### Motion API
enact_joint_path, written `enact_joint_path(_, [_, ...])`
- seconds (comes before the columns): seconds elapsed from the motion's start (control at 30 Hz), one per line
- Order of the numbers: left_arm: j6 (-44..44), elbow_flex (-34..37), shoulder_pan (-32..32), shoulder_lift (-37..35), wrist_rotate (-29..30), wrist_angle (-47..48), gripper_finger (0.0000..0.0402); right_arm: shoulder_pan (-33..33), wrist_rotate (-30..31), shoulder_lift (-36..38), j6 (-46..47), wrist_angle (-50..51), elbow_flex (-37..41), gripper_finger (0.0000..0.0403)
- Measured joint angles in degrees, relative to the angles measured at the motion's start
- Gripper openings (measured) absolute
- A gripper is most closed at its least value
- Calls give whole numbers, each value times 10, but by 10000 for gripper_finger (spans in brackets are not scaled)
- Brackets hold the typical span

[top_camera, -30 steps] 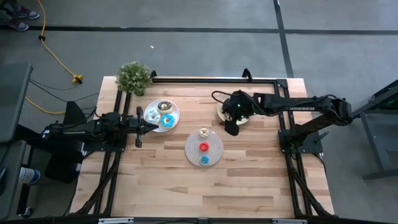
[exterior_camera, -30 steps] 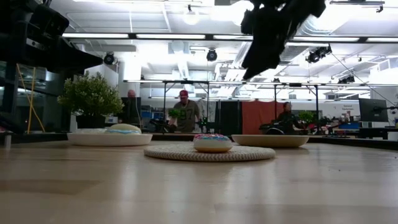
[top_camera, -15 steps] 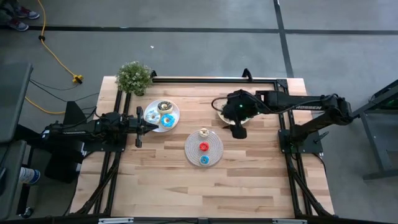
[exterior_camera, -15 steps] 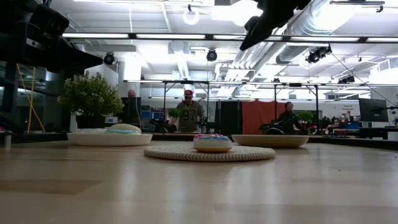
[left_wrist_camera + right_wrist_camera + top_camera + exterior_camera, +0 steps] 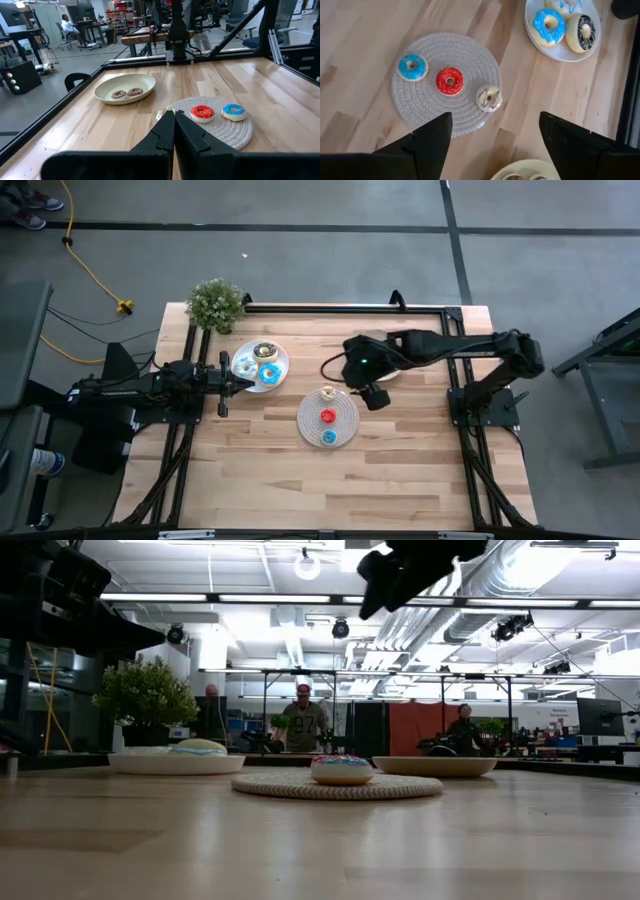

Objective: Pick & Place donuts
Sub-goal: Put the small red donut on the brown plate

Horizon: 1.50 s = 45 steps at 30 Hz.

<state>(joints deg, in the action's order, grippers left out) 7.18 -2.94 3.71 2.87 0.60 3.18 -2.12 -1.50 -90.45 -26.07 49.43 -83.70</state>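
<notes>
Counting three mini donuts (image 5: 449,81) on the mat (image 5: 470,112), three on the white plate (image 5: 559,54); right claw (image 5: 490,137) released, left claw (image 5: 174,117) clenched empty.

Eight donuts (image 5: 450,80), two plates (image 5: 563,51), one mat (image 5: 465,107)

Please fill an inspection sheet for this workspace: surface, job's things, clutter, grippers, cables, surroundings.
Surface: wooden table, inside a black frame.
Job's things: blue mini donut, red mini donut and cream mini donut on the round woven mat; blue-iced donut and dark-iced donut on the white plate, a third partly cut off; two brown donuts on the yellow-green plate.
Clutter: potted plant at a corner.
Grippers: left gripper shut, empty, beside the white plate; right gripper open, empty, high beside the mat.
Cables: yellow cable on the floor.
Surroundings: people beyond the table.
</notes>
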Motion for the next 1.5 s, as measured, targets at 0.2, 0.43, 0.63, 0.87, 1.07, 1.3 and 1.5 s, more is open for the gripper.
enact_joint_path(0.2, [0, 0, 0, 0, 0, 0, 1, 13, 0, -83, -35, 46, -80, 291])
enact_joint_path(0.43, [0, 0, 0, 0, 0, 0, 1, 29, -2, -141, -62, 53, -92, 291])
enact_joint_path(0.63, [0, 0, 0, 0, 0, 0, 1, 41, -3, -181, -61, 52, -92, 291])
enact_joint_path(0.87, [0, 0, 0, 0, 0, 0, 1, 48, -4, -220, -61, 47, -92, 291])
enact_joint_path(1.07, [0, 0, 0, 0, 0, 0, 1, 53, -8, -247, -60, 38, -92, 291])
enact_joint_path(1.3, [0, 0, 0, 0, 0, 0, 1, 61, -21, -269, -59, 20, -92, 291])
enact_joint_path(1.5, [0, 0, 0, 0, 0, 0, 1, 60, -34, -281, -59, 1, -92, 291])
